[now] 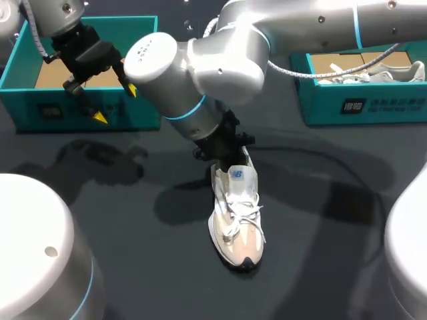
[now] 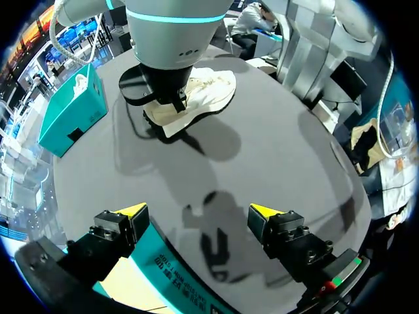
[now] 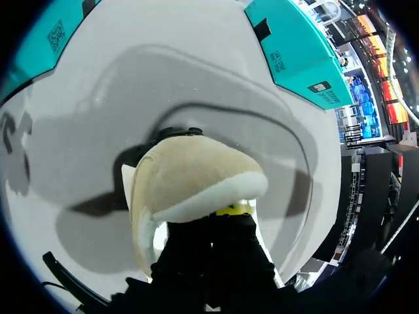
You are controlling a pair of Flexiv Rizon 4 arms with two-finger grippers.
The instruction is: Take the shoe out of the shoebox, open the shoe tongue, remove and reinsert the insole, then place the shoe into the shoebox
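A cream and white sneaker (image 1: 237, 213) lies on the dark table, toe toward the near edge, laces tied. My right arm reaches across the middle, and its gripper (image 1: 227, 157) is at the shoe's heel. In the right wrist view the beige heel (image 3: 190, 176) fills the space ahead, and my right gripper (image 3: 232, 210) is shut at the white heel rim with one yellow tip showing. My left gripper (image 1: 115, 104) hangs open and empty over the front wall of the left teal shoebox (image 1: 67, 107). From the left wrist, the gripper (image 2: 198, 210) faces the distant shoe (image 2: 196, 98).
A second teal shoebox (image 1: 360, 100) stands at the back right with another pale shoe (image 1: 373, 73) inside. A cable runs from my right arm over it. The left box's rim (image 2: 170, 275) lies just under my left fingers.
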